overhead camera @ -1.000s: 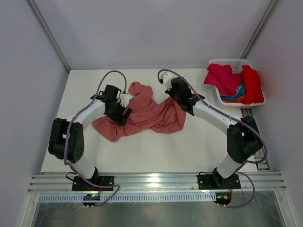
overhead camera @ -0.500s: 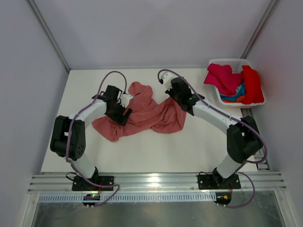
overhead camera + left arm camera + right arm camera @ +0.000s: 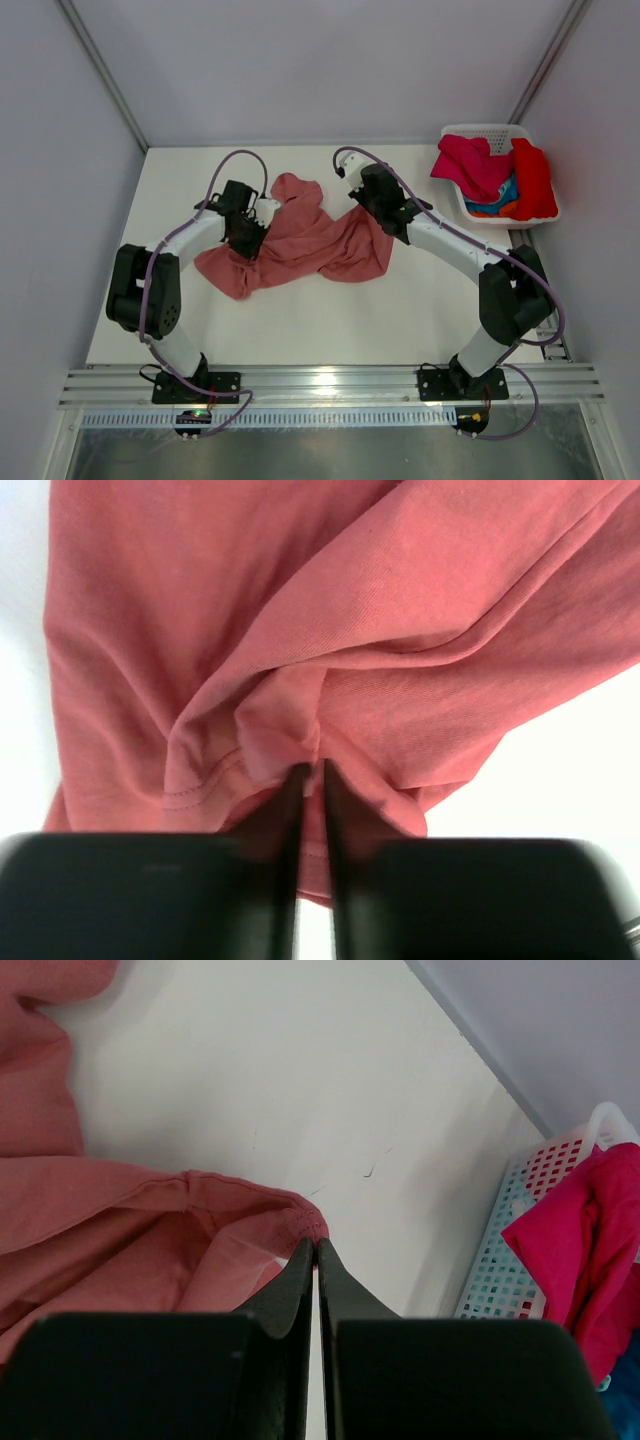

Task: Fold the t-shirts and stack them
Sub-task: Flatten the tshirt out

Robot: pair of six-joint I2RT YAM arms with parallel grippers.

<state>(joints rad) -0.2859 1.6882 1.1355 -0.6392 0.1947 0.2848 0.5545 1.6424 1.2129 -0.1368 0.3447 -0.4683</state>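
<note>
Salmon t-shirt is lying crumpled and unfolded mid-worktop, spreading between the two arms, one lobe reaching toward the far wall. We're seeing the left claw pinching a bunched fold on the shirt's left part, fingers nearly pressed together with fabric between the tips and a stitched hem just beside them. The right claw is sitting at the shirt's far-right corner, fingers pressed together right at the hem edge; we're reading that as nipping the hem, with bare worktop beyond the tips. The other shirts are sitting piled in the white basket at the far-right corner: magenta shirt draping over the left side, red shirt on the right, blue and orange showing underneath.
</note>
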